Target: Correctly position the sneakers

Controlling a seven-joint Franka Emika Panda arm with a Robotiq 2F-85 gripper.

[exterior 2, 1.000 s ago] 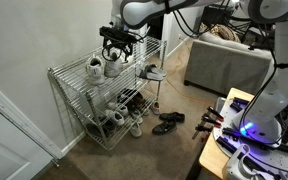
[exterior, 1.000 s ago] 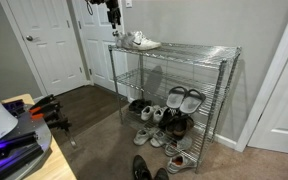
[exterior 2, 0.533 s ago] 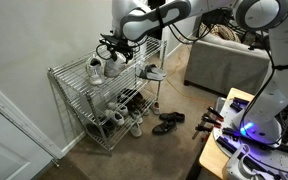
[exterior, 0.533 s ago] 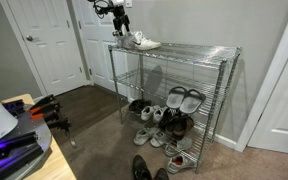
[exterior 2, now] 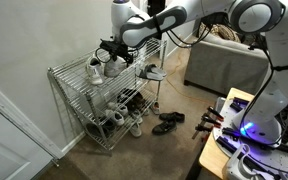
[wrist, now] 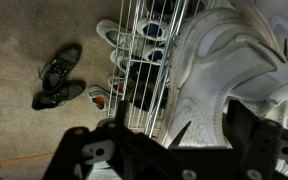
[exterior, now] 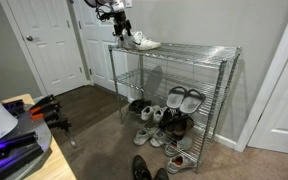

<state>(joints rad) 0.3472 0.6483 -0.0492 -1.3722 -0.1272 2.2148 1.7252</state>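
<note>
The white sneakers [exterior: 139, 41] stand on the top shelf of the wire rack [exterior: 199, 52], at its end near the door. They also show in an exterior view [exterior 2: 104, 67]. My gripper [exterior: 118, 24] hangs just above them, also seen in an exterior view [exterior 2: 115, 50]. In the wrist view one white sneaker [wrist: 229, 55] fills the right side. My gripper [wrist: 184, 115] is open, its dark fingers [wrist: 246, 128] standing to either side of that sneaker's near end. A gap shows by the left finger.
Grey-and-white sandals [exterior: 184, 98] and other shoes lie on the rack's lower shelves. Black shoes [wrist: 56, 80] lie on the floor in front of the rack. A white door [exterior: 49, 45] is beside the rack. A couch [exterior 2: 224, 65] stands behind the arm.
My gripper has come down and moved closer to the sneakers on the top shelf. The sneakers have not moved.
</note>
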